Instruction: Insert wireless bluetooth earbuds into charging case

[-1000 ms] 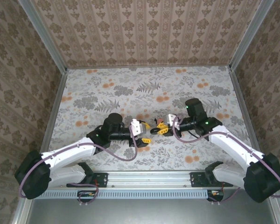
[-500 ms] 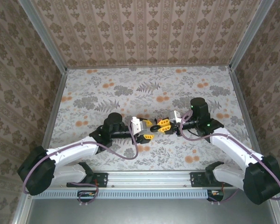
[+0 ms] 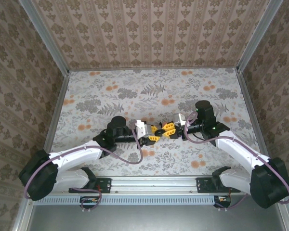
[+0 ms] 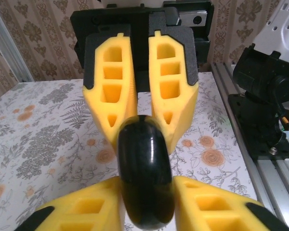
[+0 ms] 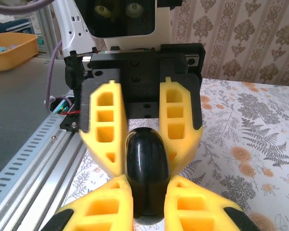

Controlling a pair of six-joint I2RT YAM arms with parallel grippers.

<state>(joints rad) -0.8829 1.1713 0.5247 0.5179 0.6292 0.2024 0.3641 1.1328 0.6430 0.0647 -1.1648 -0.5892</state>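
A glossy black rounded disc [image 3: 159, 135] hangs edge-on above the floral table, at the middle of the near half. My left gripper [image 3: 154, 138] meets it from the left and my right gripper [image 3: 165, 130] from the right. In the left wrist view my left gripper [image 4: 146, 186] presses the disc [image 4: 145, 163] on both sides, with my right gripper [image 4: 146, 137] clamped on its far end. In the right wrist view my right gripper [image 5: 148, 186] is shut on the disc [image 5: 146, 163]. The disc is the charging case.
An aluminium rail [image 3: 154, 183] with both arm bases runs along the near edge. Patterned walls [image 3: 149, 33] close the table at the back and sides. The right arm's base [image 4: 265, 106] stands close by. A yellow bin [image 5: 12, 48] sits off the table.
My left gripper has moved right and closed its jaws onto the black disc. My right gripper has stayed shut on the disc.
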